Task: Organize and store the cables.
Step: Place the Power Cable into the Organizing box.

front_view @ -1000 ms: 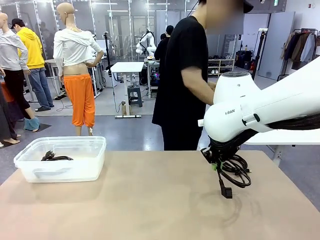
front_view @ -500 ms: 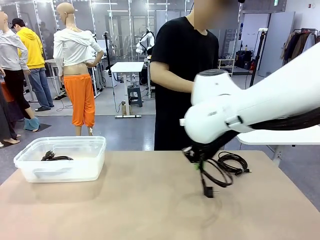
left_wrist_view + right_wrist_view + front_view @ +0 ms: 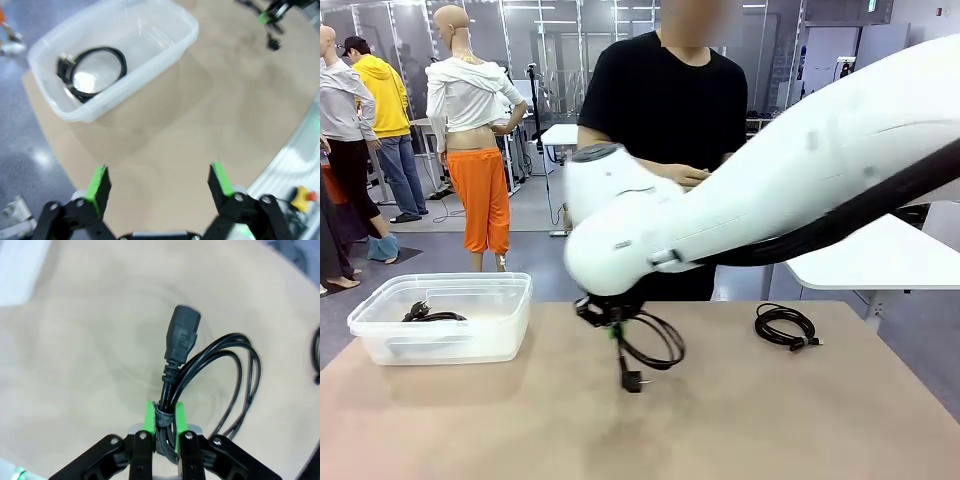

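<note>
Right gripper [image 3: 612, 322], clamped on coiled cable [image 3: 658, 347], now sits further left, nearer the bin [image 3: 515, 300]. Its plug [image 3: 633, 381] dangles, seemingly clear of table [image 3: 470, 420]. Left gripper [image 3: 159, 181] spread wide, empty.

Right arm [image 3: 770, 190] slants in from the right across the table's [image 3: 470, 420] middle with a held cable [image 3: 655, 345] dangling low under it, so the far-centre lane is blocked, and a person [image 3: 665, 110] stands at the far edge behind. Bare top between that cable and the bin [image 3: 470, 335] at left, and along the near strip under the wide-open left gripper [image 3: 159, 172]. Bin is open-topped, one coil [image 3: 95, 72] toward its left end, rest of the floor free; a loose coil [image 3: 786, 325] lies far right, well apart.
</note>
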You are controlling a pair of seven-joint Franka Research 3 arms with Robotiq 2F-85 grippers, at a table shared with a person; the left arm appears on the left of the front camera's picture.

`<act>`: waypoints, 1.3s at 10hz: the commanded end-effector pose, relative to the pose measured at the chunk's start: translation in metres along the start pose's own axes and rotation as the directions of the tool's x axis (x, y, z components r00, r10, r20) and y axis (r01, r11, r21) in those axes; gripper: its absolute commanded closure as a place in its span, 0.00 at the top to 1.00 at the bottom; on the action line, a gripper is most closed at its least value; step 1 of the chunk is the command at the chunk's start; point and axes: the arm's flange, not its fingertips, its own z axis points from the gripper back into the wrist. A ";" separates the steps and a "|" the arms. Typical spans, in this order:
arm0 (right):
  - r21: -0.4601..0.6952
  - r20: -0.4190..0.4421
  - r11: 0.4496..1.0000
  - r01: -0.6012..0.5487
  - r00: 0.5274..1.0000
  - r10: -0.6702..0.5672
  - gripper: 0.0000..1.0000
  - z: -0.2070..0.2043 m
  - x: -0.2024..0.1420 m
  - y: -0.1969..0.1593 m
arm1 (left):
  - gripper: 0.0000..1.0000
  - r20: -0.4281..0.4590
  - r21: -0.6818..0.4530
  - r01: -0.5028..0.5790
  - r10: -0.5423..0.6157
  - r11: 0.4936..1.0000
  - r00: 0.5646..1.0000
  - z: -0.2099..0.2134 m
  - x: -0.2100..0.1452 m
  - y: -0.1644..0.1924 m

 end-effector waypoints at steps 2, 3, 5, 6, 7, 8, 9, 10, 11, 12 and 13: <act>-0.038 -0.022 0.999 -0.015 1.000 0.014 0.18 -0.017 0.037 0.060 | 0.99 -0.005 0.012 -0.007 0.007 1.000 1.000 0.001 0.002 -0.001; -0.041 -0.018 0.999 -0.029 0.999 0.028 0.18 -0.027 0.036 0.067 | 0.99 -0.005 0.012 -0.007 0.007 1.000 1.000 0.001 0.002 -0.001; 0.017 -0.044 0.999 -0.040 0.998 0.041 0.18 -0.043 0.024 0.067 | 0.99 -0.005 0.012 -0.007 0.007 1.000 1.000 0.001 0.002 -0.001; 0.029 -0.047 0.998 -0.046 0.998 0.048 0.18 -0.050 0.015 0.063 | 0.99 -0.005 0.012 -0.007 0.007 1.000 1.000 0.001 0.002 -0.001; 0.045 -0.050 0.998 -0.043 0.998 0.046 0.25 -0.054 0.008 0.060 | 0.99 -0.005 0.012 -0.007 0.007 1.000 1.000 0.001 0.002 -0.001; 0.067 -0.054 0.997 -0.036 0.998 0.040 0.35 -0.059 0.002 0.056 | 0.99 -0.005 0.012 -0.007 0.007 1.000 1.000 0.001 0.002 -0.001; 0.092 -0.059 0.995 -0.034 0.997 0.040 0.54 -0.062 -0.003 0.053 | 0.99 -0.005 0.012 -0.007 0.007 1.000 1.000 0.001 0.002 -0.001; 0.098 -0.048 0.995 -0.030 0.998 0.035 0.69 -0.063 -0.005 0.051 | 0.99 -0.005 0.012 -0.007 0.007 1.000 1.000 0.001 0.002 -0.001; 0.102 -0.046 0.994 -0.024 0.999 0.029 0.88 -0.060 -0.007 0.050 | 0.99 -0.005 0.012 -0.007 0.007 1.000 1.000 0.001 0.002 -0.001; 0.094 -0.034 0.995 -0.023 0.999 0.026 1.00 -0.058 -0.007 0.046 | 0.99 -0.005 0.012 -0.007 0.007 1.000 1.000 0.001 0.002 -0.001; 0.094 -0.031 0.995 -0.018 0.999 0.021 1.00 -0.055 -0.008 0.044 | 0.99 -0.005 0.012 -0.007 0.007 1.000 1.000 0.001 0.002 -0.001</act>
